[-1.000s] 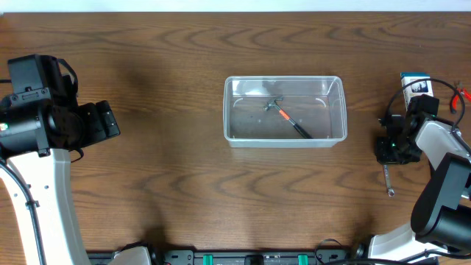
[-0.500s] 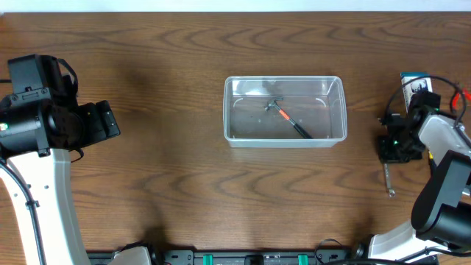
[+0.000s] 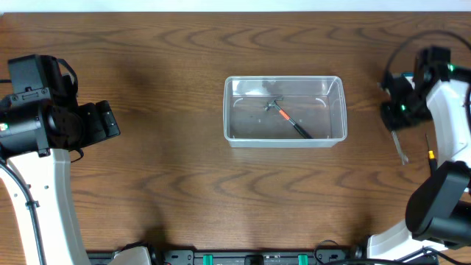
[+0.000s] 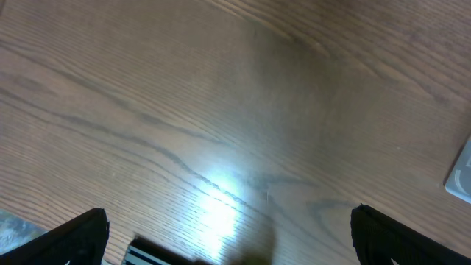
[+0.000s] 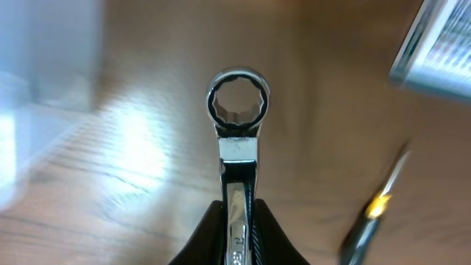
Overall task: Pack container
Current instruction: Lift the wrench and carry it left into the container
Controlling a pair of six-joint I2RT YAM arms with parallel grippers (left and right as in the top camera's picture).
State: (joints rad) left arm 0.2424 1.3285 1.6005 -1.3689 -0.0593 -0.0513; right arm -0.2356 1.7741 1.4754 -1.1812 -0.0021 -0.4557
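A clear plastic container [image 3: 338,110] stands mid-table with a small hammer [image 3: 288,118] lying inside. My right gripper [image 3: 395,121] hovers to its right, shut on a silver wrench [image 3: 399,149]. In the right wrist view the wrench [image 5: 237,140] sticks out between the closed fingers [image 5: 202,239], ring end forward, above the wood. The container's blurred wall [image 5: 44,88] shows at the left of that view. My left gripper [image 3: 103,121] waits far left, open and holding nothing, and its fingertips [image 4: 77,234] show over bare wood. The container's corner [image 4: 462,173] peeks in at that view's right edge.
A thin screwdriver [image 3: 430,149] with an orange band lies on the table right of the wrench, also seen as the screwdriver [image 5: 374,210] in the right wrist view. A striped box [image 5: 438,48] sits beyond it. Black fixtures [image 3: 250,258] line the table's near edge.
The right gripper has lifted the wrench off the table and carried it toward the far side, level with the container. A screwdriver is now uncovered. The left arm has not moved.
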